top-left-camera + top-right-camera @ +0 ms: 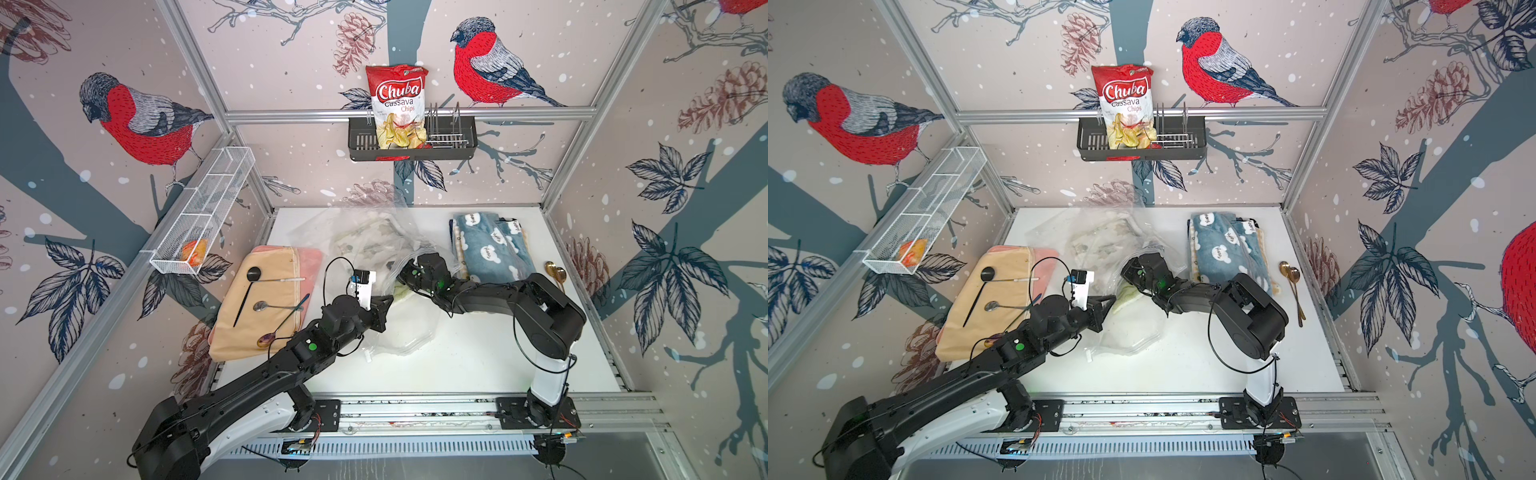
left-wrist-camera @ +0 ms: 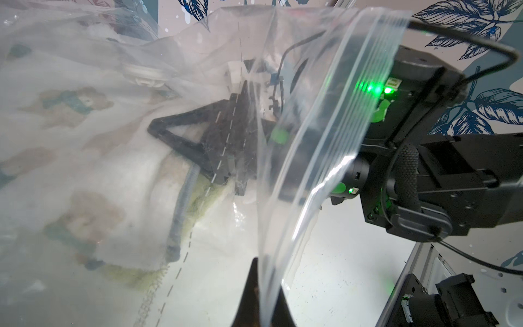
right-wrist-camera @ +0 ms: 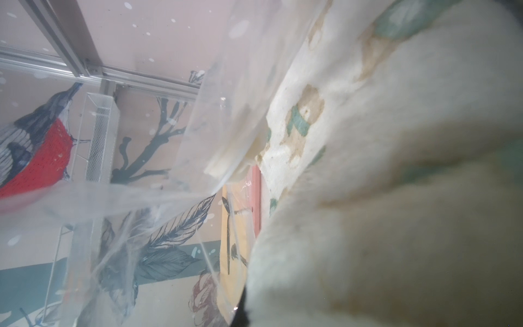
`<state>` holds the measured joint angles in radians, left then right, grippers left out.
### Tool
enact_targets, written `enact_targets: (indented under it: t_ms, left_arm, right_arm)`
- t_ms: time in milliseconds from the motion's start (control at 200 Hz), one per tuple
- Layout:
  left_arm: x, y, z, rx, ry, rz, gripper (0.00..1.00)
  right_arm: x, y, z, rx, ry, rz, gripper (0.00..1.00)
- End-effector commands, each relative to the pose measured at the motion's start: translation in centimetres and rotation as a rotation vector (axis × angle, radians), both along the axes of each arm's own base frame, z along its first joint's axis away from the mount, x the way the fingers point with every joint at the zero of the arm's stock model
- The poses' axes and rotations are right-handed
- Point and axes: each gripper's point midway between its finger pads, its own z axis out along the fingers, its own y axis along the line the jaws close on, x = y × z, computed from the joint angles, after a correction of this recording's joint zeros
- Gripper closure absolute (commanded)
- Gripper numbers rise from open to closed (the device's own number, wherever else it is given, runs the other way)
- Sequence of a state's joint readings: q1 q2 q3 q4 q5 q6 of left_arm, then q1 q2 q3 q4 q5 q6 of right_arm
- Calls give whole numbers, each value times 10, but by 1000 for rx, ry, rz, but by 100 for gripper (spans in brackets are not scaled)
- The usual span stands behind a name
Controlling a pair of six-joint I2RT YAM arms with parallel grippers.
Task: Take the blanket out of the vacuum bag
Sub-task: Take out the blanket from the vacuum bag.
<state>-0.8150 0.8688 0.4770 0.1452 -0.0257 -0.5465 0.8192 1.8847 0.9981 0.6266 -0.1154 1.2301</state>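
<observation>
The clear vacuum bag (image 1: 376, 232) (image 1: 1100, 237) lies crumpled mid-table in both top views. A cream blanket (image 1: 365, 245) (image 2: 85, 158) with bear prints is inside it, and a yellow-green corner sits at the bag's mouth. My left gripper (image 1: 390, 300) (image 1: 1113, 298) (image 2: 261, 297) is shut on the bag's zip-seal edge (image 2: 325, 141), holding it up. My right gripper (image 1: 402, 275) (image 1: 1124, 272) (image 2: 154, 128) reaches inside the bag. In the right wrist view it (image 3: 242, 314) is shut on the blanket (image 3: 382, 198), with bag film (image 3: 240, 99) beside it.
A folded blue cloud-print blanket (image 1: 494, 249) lies back right, with gold spoons (image 1: 555, 272) beside it. A peach cushion (image 1: 249, 316) with spoons on it lies at the left. A chips bag (image 1: 399, 108) stands in a wall rack. A white wire basket (image 1: 203, 212) hangs on the left wall.
</observation>
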Motion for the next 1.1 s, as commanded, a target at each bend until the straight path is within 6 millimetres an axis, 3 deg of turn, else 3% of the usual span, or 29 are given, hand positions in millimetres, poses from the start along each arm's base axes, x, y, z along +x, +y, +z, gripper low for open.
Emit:
enact_targets:
  t_ms: [0, 170, 275, 340, 435, 625, 780, 946, 1096]
  left_arm:
    - [1, 0, 5, -9, -16, 1, 100]
    - [1, -2, 4, -8, -13, -4, 100]
    - [1, -2, 3, -8, -10, -4, 100]
    - [1, -1, 4, -10, -13, -3, 100]
    - [1, -1, 4, -10, -14, -3, 100]
    - [1, -2, 3, -10, -12, -5, 100]
    - [2, -4, 2, -10, -10, -9, 100]
    - [2, -2, 2, -11, -11, -3, 100]
    - [2, -3, 1, -8, -8, -7, 100]
  right_arm:
    - [-5, -1, 10, 34, -21, 2, 100]
    - [-4, -15, -16, -12, 20, -22, 95]
    - [-6, -18, -26, -29, 40, -12, 79]
    - [-9, -20, -31, -39, 48, -10, 65]
    - [-14, -25, -39, -59, 61, -7, 53]
    - [-24, -38, -51, -89, 79, -7, 45]
    - [-28, -44, -58, -115, 87, -5, 43]
    - [-21, -53, -64, -153, 85, -36, 43]
    - [-10, -49, -69, -175, 89, -41, 42]
